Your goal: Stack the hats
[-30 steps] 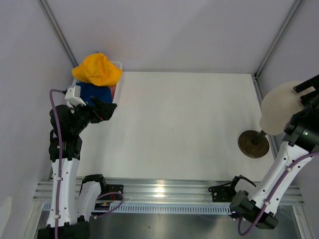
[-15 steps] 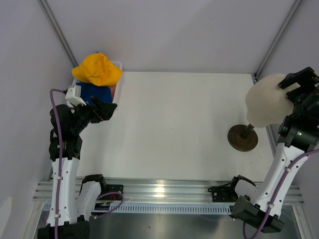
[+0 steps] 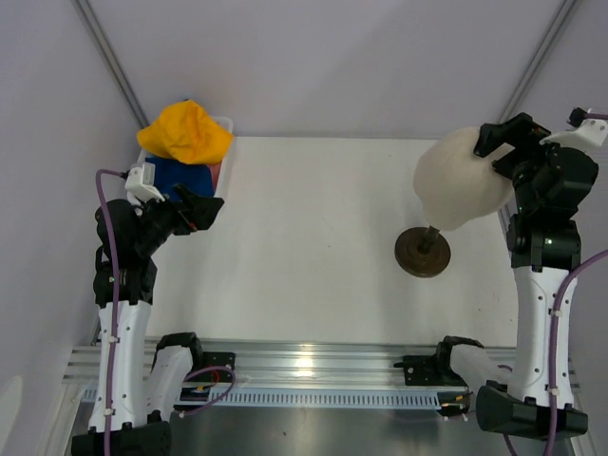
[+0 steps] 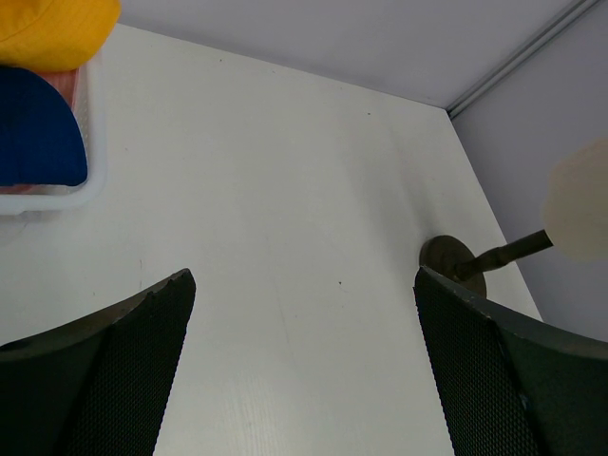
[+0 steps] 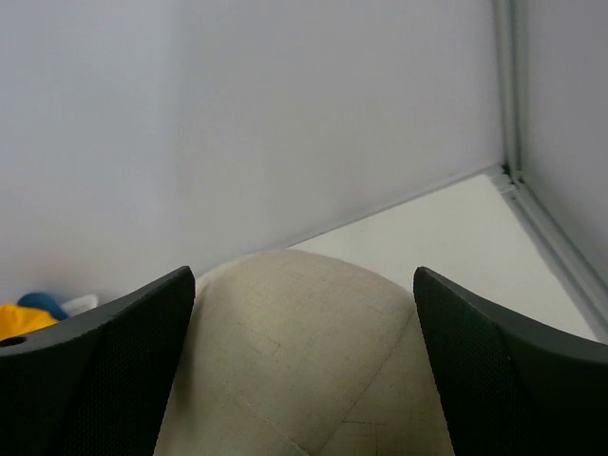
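Note:
The hats lie piled in a white bin [image 3: 225, 123] at the table's far left corner. A yellow hat [image 3: 185, 131] [image 4: 52, 33] is on top, a dark navy hat [image 3: 180, 176] [image 4: 38, 128] under it, and a pink edge [image 3: 217, 173] shows beside that. My left gripper [image 3: 204, 211] [image 4: 304, 275] hovers open just in front of the bin, with only bare table between its fingers. My right gripper [image 3: 494, 152] [image 5: 304, 275] stands open with its fingers either side of the cream mannequin head [image 3: 456, 190] [image 5: 304, 361].
The mannequin head's dark brown round base [image 3: 423, 252] [image 4: 446, 256] rests on the white table [image 3: 313, 228] right of centre. Grey walls close in the back and both sides. A metal rail [image 3: 313, 366] runs along the near edge.
My right arm has swung left from the right wall, and the mannequin head and its base have slid left with it. The left arm and the hats have stayed still.

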`<state>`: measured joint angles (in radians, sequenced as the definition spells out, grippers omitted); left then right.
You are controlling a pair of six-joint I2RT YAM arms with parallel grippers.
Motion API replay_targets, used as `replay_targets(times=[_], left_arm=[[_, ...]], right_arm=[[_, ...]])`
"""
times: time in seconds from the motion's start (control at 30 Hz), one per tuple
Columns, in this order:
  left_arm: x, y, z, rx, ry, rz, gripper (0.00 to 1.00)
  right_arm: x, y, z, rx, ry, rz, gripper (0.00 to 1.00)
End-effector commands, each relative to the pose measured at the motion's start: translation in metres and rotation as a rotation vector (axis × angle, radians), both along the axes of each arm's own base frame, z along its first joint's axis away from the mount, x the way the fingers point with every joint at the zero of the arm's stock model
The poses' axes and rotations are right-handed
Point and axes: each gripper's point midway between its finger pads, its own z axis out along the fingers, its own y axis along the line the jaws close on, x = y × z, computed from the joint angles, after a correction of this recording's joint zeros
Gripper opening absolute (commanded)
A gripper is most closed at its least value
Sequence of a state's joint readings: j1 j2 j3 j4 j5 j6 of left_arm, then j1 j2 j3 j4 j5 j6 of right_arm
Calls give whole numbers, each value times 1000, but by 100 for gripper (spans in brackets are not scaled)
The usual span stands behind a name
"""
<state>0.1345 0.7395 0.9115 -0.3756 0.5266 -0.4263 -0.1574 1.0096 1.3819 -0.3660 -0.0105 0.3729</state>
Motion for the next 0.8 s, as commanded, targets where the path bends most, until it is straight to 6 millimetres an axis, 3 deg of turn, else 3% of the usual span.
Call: replay_targets(times=[0.0,0.03,0.1,0.17,0.27,0.37,0.4,0.77], left_arm=[[0,3,14,16,-48,2,100],[0,2,14,17,-49,1,100],[0,2,15,14,-49,1,99],[1,3,14,16,-47,5,99],[2,5,11,13,-36,18,99],[3,5,10,12,-33,18,99],[2,5,11,12,-34,17,99],[7,13,3,24,0,66,99]], right_arm=[[9,44,-96,118,325,122,99],[11,48,-95,111,322,125,99],[15,78,-96,103,325,198,99],[19,84,-96,99,319,178,99],[24,121,-99,123,311,244,99],[27,147,-106,108,330,286,100],[25,164,-105,100,327,328,99],[32,269,-122,11,362,507,100]])
